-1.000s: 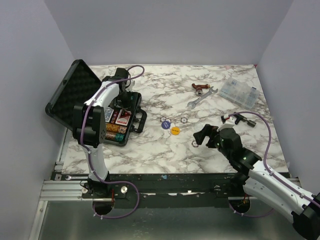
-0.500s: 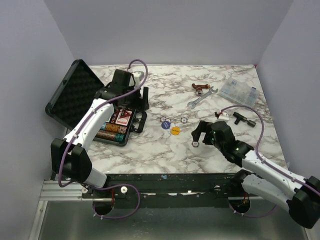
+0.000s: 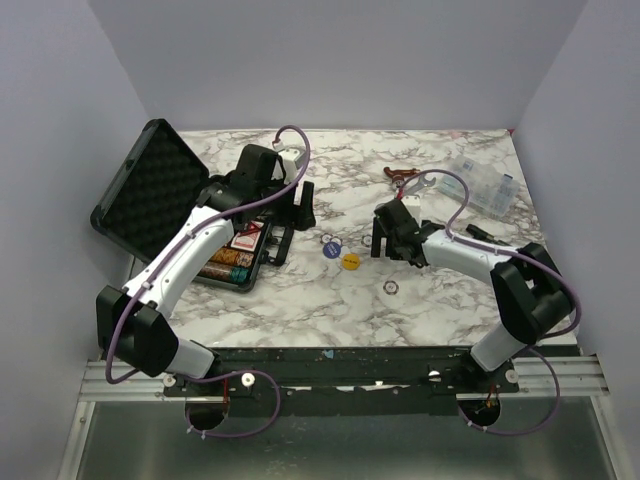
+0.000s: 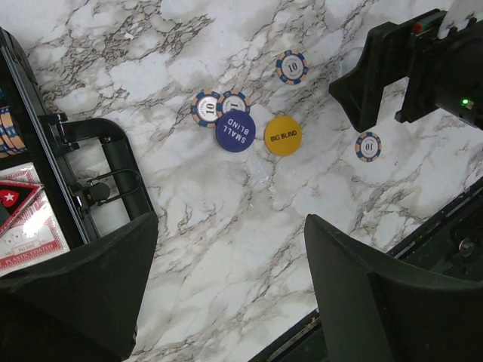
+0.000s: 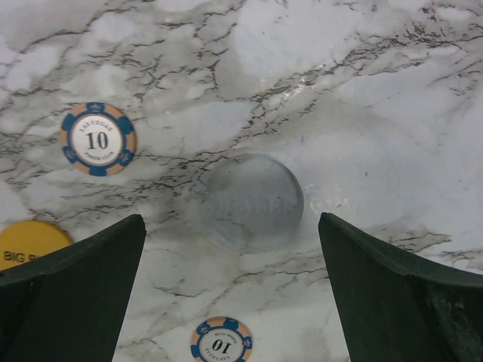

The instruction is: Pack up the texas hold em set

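Texas hold em set, only partly packed: noted the black hard foam-lined briefcase (image 3: 150, 200) open at the left of the white marble-patterned table (image 3: 300, 300), with red card decks (image 4: 30, 226) and rows of coloured chips (image 3: 225, 262) inside, and several pieces loose on the marble to its right.

Found the right gripper (image 5: 230, 216) spread to its widest, empty, poised directly over a clear round plastic disc (image 5: 253, 202) lying flat. Spotted a blue-and-orange "10" chip (image 5: 98, 139) just beside that disc, another (image 5: 221, 345) lower in the wrist view, and the edge of a yellow round "BIG BLIND" disc (image 5: 26, 245) by the left finger.

Found the left gripper (image 4: 232, 226) also open and empty, hanging over bare marble next to the case's handle (image 4: 113, 173), near a blue round "SMALL BLIND" disc (image 4: 235, 130) touching two more chips.

Judged the clear disc the likely next pick, and a tricky one: thin, flat and slick, so liable to skid away or tip under closing fingers instead of lifting. Feared too a knock to the neighbouring chip, and a clash between both arms crowding the same small cluster.
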### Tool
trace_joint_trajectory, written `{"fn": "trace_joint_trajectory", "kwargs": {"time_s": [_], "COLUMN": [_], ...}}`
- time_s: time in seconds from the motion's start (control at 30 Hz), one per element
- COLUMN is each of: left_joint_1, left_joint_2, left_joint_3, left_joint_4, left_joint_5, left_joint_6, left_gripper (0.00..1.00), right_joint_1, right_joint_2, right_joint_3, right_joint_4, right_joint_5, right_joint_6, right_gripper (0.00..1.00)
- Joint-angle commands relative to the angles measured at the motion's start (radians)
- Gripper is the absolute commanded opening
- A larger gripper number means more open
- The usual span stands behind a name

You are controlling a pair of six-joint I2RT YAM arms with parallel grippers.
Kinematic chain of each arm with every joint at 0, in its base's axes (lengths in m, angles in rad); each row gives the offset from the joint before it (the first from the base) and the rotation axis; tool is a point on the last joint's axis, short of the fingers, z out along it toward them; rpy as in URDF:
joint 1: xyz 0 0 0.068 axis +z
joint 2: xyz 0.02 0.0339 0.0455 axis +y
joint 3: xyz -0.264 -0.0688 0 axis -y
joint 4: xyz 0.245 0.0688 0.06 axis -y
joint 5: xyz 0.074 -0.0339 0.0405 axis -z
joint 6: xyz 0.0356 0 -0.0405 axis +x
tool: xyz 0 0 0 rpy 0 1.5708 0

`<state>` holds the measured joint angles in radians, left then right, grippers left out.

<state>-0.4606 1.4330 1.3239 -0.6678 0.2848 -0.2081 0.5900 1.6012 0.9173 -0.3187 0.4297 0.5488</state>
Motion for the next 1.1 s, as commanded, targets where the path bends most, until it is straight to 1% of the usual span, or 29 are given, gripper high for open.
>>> {"fn": "trace_joint_trajectory", "kwargs": {"time_s": [0.0,0.17,0.23,0.37,0.43,0.5,0.6,0.67,0.73,0.83,0.93,1.07], "left_joint_1": [-0.016,-0.019,-0.021,-0.023,-0.022,-0.023,-0.023,-0.023,-0.023,-0.023,-0.023,-0.022], "left_joint_2": [-0.05,-0.046,-0.049,-0.042,-0.05,-0.047,-0.033,-0.033,-0.026,-0.014,-0.012,0.011], "left_joint_3": [-0.012,-0.002,-0.012,0.004,-0.008,-0.007,0.009,0.0,0.006,0.016,0.003,0.013], "left_joint_4": [0.028,0.023,0.033,0.013,0.024,0.023,0.003,0.011,0.005,-0.007,0.004,-0.009], "left_joint_5": [-0.001,0.034,0.04,0.034,0.028,0.017,0.014,0.013,0.007,0.003,0.001,-0.004], "left_joint_6": [-0.007,-0.017,-0.02,-0.015,-0.013,-0.012,-0.005,-0.005,-0.002,0.001,-0.001,0.004], "left_gripper": [0.78,0.78,0.78,0.78,0.78,0.78,0.78,0.78,0.78,0.78,0.78,0.78], "right_joint_1": [-0.037,-0.076,-0.076,-0.076,-0.076,-0.076,-0.073,-0.063,-0.036,0.03,0.117,0.209], "right_joint_2": [0.022,0.049,0.074,0.11,0.125,0.135,0.14,0.137,0.124,0.112,0.13,0.13], "right_joint_3": [0.024,-0.001,0.005,0.015,0.024,0.027,0.014,0.003,-0.019,-0.058,-0.033,-0.01], "right_joint_4": [-0.042,0.011,0.012,0.024,0.013,0.004,0.008,0.001,0.012,0.08,0.087,0.141], "right_joint_5": [0.055,0.001,-0.005,-0.042,-0.065,-0.077,-0.112,-0.149,-0.184,-0.255,-0.287,-0.324], "right_joint_6": [0.007,-0.01,-0.025,-0.057,-0.063,-0.061,-0.054,-0.028,0.009,0.05,0.1,0.091], "right_gripper": [1.0,0.99,0.93,0.86,0.85,0.83,0.75,0.72,0.7,0.69,0.68,0.69]}}
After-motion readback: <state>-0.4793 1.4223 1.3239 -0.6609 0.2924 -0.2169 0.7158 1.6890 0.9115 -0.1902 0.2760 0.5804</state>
